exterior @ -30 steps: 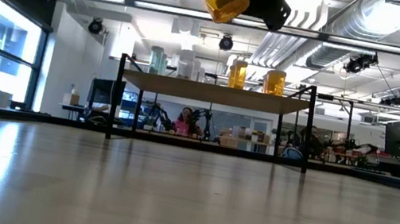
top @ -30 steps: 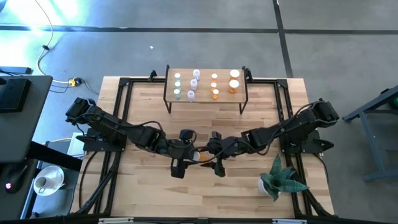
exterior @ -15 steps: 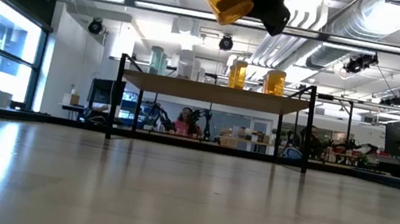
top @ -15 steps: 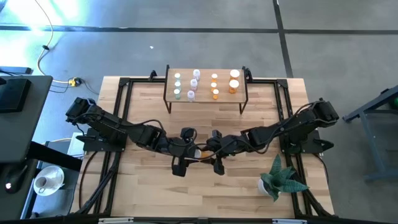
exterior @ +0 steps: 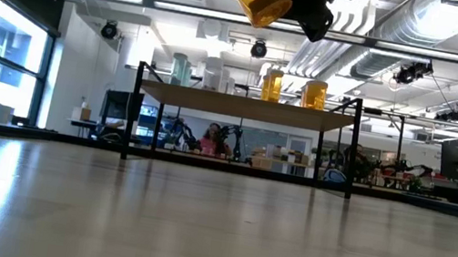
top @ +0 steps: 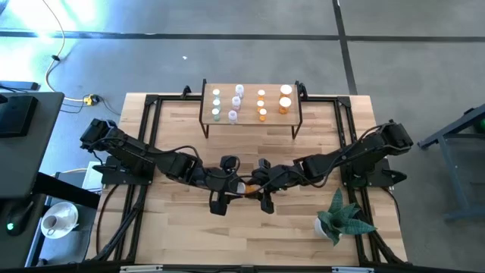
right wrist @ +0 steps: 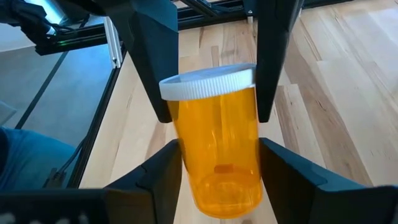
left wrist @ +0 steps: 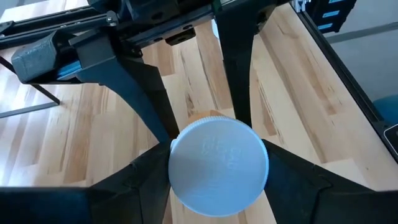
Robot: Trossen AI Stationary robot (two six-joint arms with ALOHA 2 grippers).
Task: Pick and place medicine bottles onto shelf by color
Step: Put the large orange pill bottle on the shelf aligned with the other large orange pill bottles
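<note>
The table (top: pixel 250 235) is a light butcher-block top with a black frame around it, sitting on a grey concrete floor. At the far edge stands the shelf (top: pixel 251 114), a little wood platform on thin black legs, with small white-capped bottles (top: pixel 237 102) lined up on it: pale green and whitish ones toward the left, orange ones toward the right. A potted plant (top: pixel 342 218) sits near the right front corner of the table, and a white cup (top: pixel 54 222) rests off the table to the left. From table height, the room behind is a big open workspace with windows on the left, ceiling ducts, desks and a person seated far back under the shelf.

Both arms meet over the middle of the table, well above it. Between them is one orange bottle (right wrist: pixel 219 142) with a white cap, tilted in the low view and clear of the wood. The left gripper (top: pixel 229 187) has its fingers (left wrist: pixel 151 99) on either side of the bottle up near the cap, looks like it's clamped on. The right gripper (top: pixel 256 186) has its fingers (right wrist: pixel 273 56) around the bottle too, right against the body from the other end, so it's pretty much a two-gripper hold. The bottle is nowhere near the shelf, just hanging mid-table between the two grippers.
</note>
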